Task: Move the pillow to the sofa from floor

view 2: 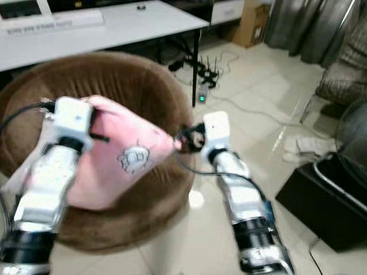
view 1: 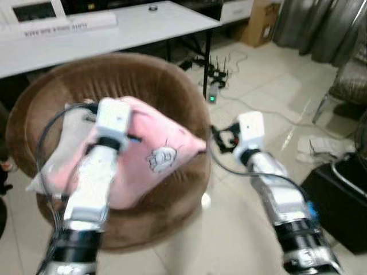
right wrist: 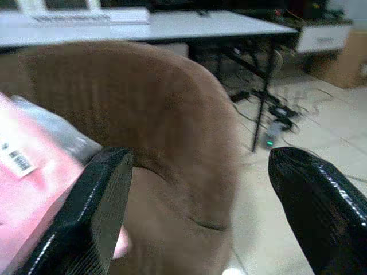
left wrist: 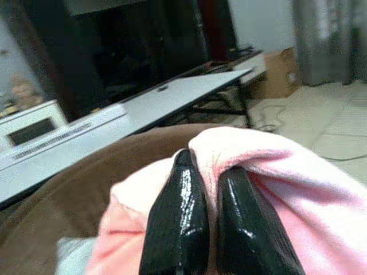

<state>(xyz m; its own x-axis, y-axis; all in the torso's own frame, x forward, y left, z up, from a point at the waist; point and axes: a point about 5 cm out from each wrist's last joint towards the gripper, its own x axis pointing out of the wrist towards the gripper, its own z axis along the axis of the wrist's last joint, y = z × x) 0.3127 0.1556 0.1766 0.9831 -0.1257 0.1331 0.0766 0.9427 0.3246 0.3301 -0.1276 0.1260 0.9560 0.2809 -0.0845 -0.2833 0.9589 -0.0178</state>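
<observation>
Pillow [view 1: 155, 154] on the sofa [view 1: 166, 86], table [view 1: 143, 26] behind, cables [view 1: 221, 71] on floor [view 1: 269, 86] rightward.

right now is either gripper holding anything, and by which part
The left gripper pinches a fold at the pink pillow's upper edge. The right gripper is open, holding nothing.

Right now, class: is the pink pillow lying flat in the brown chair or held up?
Held up: the left hand is shut on the pink pillow, tilted above the brown chair.
</observation>
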